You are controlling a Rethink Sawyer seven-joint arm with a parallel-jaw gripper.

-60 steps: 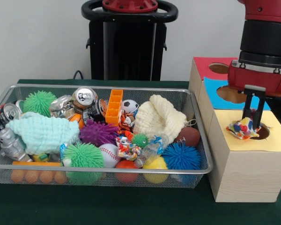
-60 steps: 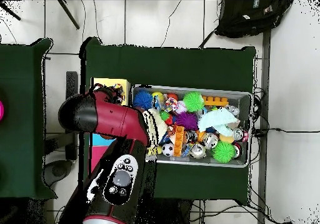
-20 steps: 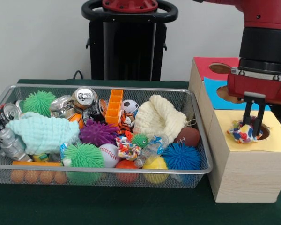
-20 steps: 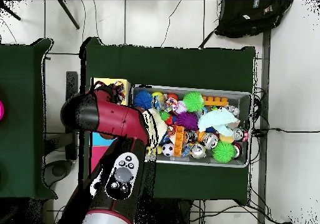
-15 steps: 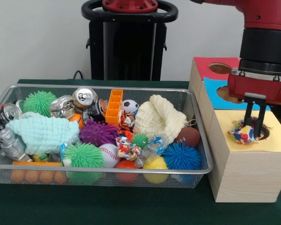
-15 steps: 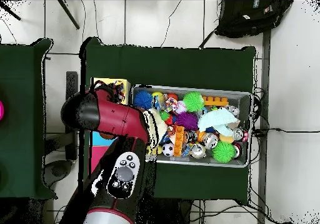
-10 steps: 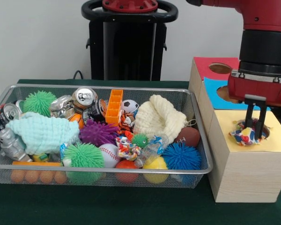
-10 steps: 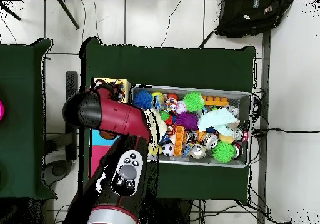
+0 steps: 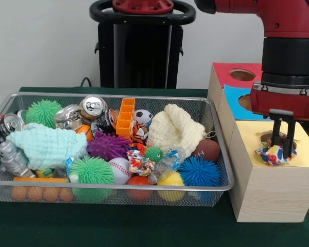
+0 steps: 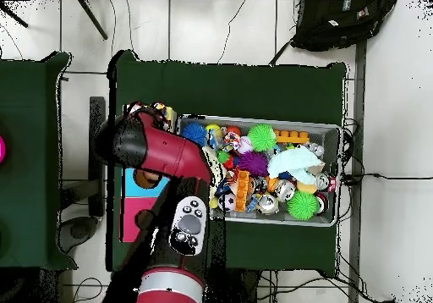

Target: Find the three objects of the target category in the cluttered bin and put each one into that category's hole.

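Note:
The wire mesh bin [image 9: 113,183] is full of mixed toys, cans, balls and cloths; it also shows in the overhead view [image 10: 331,129]. To its right stands the pale wooden box with the yellow surround [image 9: 306,154] and its round hole [image 9: 270,137]. My gripper [image 9: 282,152] hangs straight down over the near rim of that hole. It is shut on a small multicoloured fabric toy [image 9: 273,155], which touches the yellow card at the hole's front edge. In the overhead view the arm [image 10: 165,160] covers the gripper and the hole.
Behind the yellow box are the blue-surround hole [image 9: 245,102] and the red-surround hole [image 9: 242,75]. The bin holds a cream knitted cloth [image 9: 175,128], a mint cloth [image 9: 46,146], spiky balls [image 9: 198,171] and drink cans [image 9: 94,106]. The black pedestal [image 9: 141,46] stands behind.
The gripper with the fabric toy has shifted a little to the right and toward the camera, and lowered; the toy went from over the hole to its near rim.

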